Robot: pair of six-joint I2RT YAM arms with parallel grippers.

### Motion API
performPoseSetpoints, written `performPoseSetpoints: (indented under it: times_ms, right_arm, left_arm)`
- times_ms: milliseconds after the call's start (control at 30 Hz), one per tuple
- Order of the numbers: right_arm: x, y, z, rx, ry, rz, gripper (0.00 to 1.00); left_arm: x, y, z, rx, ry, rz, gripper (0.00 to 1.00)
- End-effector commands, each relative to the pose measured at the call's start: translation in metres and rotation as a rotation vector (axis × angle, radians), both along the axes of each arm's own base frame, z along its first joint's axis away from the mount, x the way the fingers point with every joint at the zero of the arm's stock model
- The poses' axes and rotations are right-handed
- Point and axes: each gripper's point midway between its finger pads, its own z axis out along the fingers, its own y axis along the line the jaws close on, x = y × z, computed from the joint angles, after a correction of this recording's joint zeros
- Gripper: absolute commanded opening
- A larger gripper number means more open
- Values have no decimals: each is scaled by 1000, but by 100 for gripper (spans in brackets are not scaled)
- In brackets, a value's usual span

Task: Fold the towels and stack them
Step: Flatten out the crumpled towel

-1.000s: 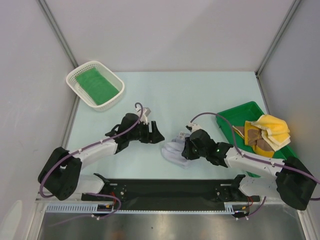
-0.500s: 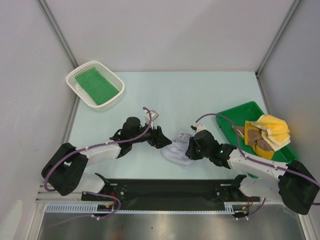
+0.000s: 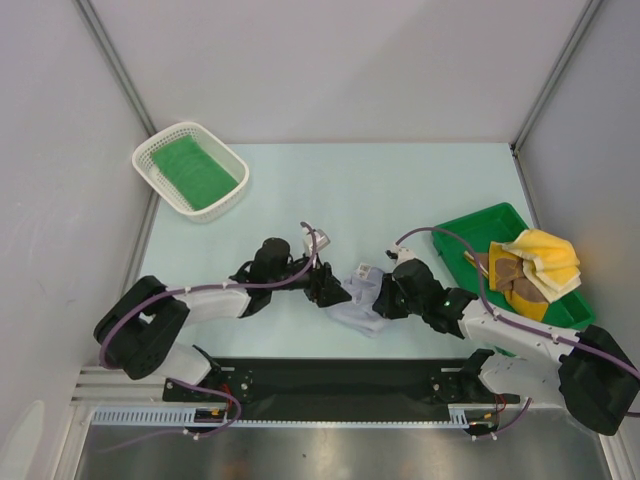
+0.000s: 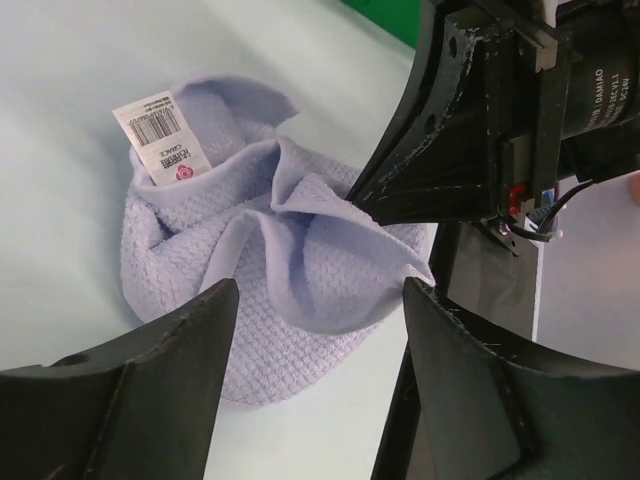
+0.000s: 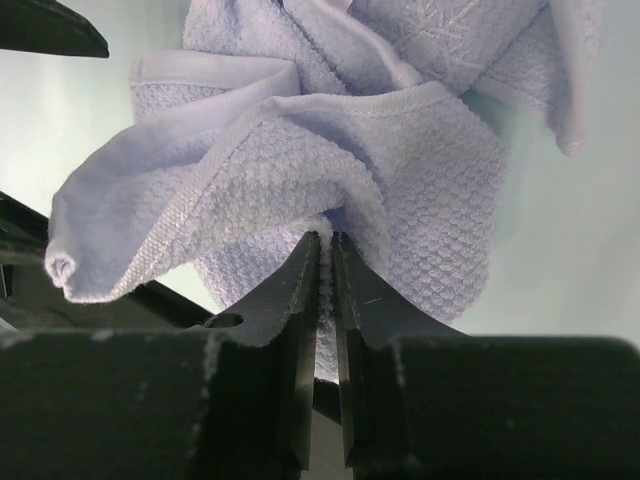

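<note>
Lavender towel — crumpled heap on pale table, grey walls around

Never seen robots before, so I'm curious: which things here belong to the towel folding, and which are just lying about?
Part of the job: lavender towel, crumpled mid-table; green towel; yellow towel; brown towel.
Also part of the job: white mesh basket; green tray.

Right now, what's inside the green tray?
A pale yellow towel and a tan-brown towel lie bunched together, unfolded, at the far right end of the green tray. The yellow one spills over the rim. Anything underneath them is covered.
</note>
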Motion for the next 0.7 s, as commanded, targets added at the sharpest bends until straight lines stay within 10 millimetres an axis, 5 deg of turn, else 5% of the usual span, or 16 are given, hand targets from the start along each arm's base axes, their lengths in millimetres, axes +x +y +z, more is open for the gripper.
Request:
performPoseSetpoints:
  times_ms: [0, 167, 667]
  right_arm:
    - [6, 5, 11, 39, -38, -4, 15]
    - [5, 3, 9, 32, -30, -5, 14]
    - [3, 7, 20, 79, -32, 10, 15]
  left_arm:
    - [4, -9, 33, -82, -126, -25, 74]
    - [5, -10, 60, -102, -192, -39, 76]
    - [-21, -26, 23, 22, -171, -209, 68]
